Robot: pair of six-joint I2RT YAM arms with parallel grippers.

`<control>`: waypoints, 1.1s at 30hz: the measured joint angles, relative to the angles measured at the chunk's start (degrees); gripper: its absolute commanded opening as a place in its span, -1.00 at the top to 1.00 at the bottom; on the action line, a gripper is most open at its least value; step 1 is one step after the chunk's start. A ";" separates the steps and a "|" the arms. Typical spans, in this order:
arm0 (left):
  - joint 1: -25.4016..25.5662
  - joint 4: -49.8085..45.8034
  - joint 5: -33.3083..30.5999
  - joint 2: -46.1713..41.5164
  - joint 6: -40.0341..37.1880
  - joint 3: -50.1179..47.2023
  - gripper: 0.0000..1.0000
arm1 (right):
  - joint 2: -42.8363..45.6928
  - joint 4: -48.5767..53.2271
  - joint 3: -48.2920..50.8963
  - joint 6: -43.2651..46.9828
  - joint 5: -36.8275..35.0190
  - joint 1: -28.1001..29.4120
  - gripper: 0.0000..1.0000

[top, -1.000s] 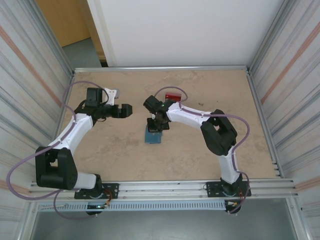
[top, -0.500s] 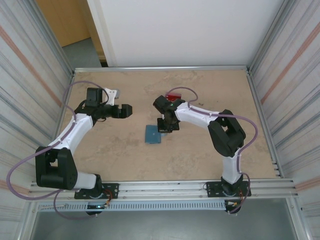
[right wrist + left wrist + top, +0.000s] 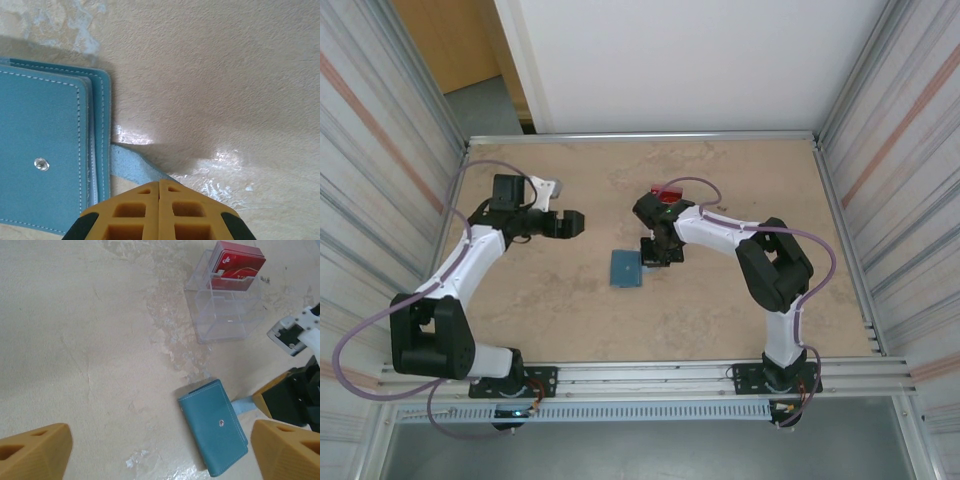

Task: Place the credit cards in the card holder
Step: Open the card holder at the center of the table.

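Your right end effector [image 3: 159, 195] is sitting with its yellow fingers pressed flat together. The tips are right at the end of the pale blue snap tab [image 3: 131, 167] of the small teal-blue booklet-style card holder [image 3: 47, 150]. Whether that tab is pinched or just lying under the tips, I cannot tell.

The card holder is lying closed on the sandy beige table [image 3: 240, 75], just beside those fingers. You are working on opening it, I judge. Be getting a sure hold on the tab and be lifting it up and across the cover slowly, or the light booklet is likely going to slide instead of opening.

Your left end effector [image 3: 567, 223] is hanging spread wide, holding nothing, well apart to the left. Consider bringing it in to pin the back cover.

The left wrist camera is giving you what the right one isn't. There the thin red rectangular credit cards [image 3: 236, 264] are standing in the clear plastic case [image 3: 225, 310] beyond the card holder. The overhead view is giving you both arms' spacing at once.
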State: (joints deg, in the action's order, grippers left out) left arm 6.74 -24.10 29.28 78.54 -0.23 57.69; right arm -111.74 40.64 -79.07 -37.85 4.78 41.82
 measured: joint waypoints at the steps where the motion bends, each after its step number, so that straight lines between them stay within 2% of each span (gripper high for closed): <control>1: 0.04 -0.96 -0.22 0.00 -0.81 1.03 -0.97 | -0.04 -0.24 0.22 0.00 0.02 -0.13 1.00; 7: 3.06 -6.60 -4.39 -0.04 -10.27 10.14 -0.78 | -0.74 -2.01 2.64 0.00 0.63 -1.05 1.00; 11: 9.81 -10.21 -7.50 -0.46 -22.01 11.04 -0.60 | -0.72 -3.08 3.13 0.00 1.51 -1.36 1.00; 14: 15.87 -13.22 -10.62 -0.59 -31.39 10.51 -0.54 | -0.68 -3.63 3.34 0.00 1.86 -1.36 1.00; 17: 21.68 -14.10 -13.57 -2.32 -39.74 6.88 -0.39 | -0.68 -5.03 4.02 -0.02 2.49 -1.36 1.00; 19: 24.61 -14.73 -14.86 -3.52 -43.82 3.80 -0.37 | -0.37 -5.92 4.66 -0.04 2.62 -1.36 1.00; 26: 30.10 -9.09 -19.37 -5.11 -48.70 -9.20 -0.39 | 0.94 -8.52 6.93 -0.26 2.78 -1.33 1.00; 29: 32.22 -5.75 -21.35 -4.35 -49.94 -12.70 -0.33 | 1.20 -9.07 7.34 -0.26 2.80 -1.36 1.00; 33: 34.77 -0.22 -23.23 -1.84 -51.65 -13.20 -0.14 | 1.75 -10.05 8.28 -0.28 2.80 -1.36 1.00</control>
State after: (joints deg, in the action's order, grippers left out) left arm 41.52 -24.32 6.04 76.71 -51.88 44.49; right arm -110.00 30.59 -70.78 -38.13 7.57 40.47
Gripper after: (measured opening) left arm 0.603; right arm 0.046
